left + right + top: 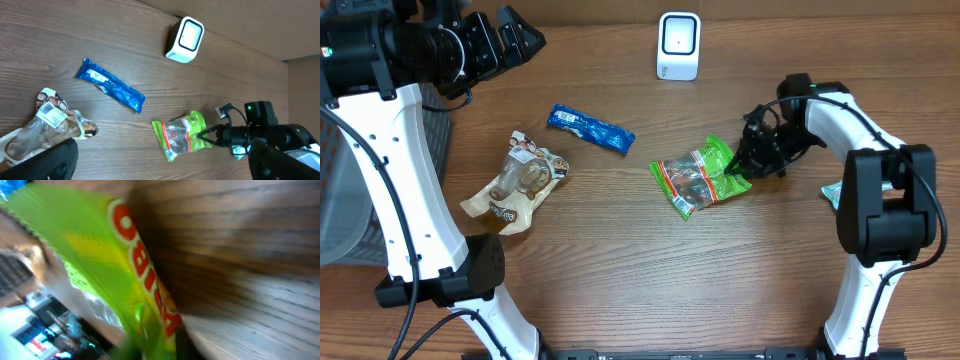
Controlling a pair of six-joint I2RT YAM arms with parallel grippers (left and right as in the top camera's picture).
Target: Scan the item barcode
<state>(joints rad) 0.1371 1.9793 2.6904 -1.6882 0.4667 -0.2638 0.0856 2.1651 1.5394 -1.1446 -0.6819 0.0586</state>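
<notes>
Green snack bag (698,176), lying mid-tabletop (620,270), wants a firm pinch well onto its crimped edge before lifting, so it cannot slip when its barcode is turned toward the white scanner (678,45) at the far side. Right tool (738,172) is narrowed onto the bag's right edge, apparently pinching it. Left tool (520,40) hangs spread wide, empty.

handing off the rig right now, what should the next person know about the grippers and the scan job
Left gripper: open, empty, at the far left, clear of all items.
Right gripper: at the right edge of the green packet; a firm grip can't be confirmed.
Items: the green packet lies flat, centre-right. The white scanner stands at the far side. The blue bar and clear snack bag lie to the left.
Done: nothing scanned yet.
Left: secure the packet, lift it, and show its barcode to the scanner.
</notes>
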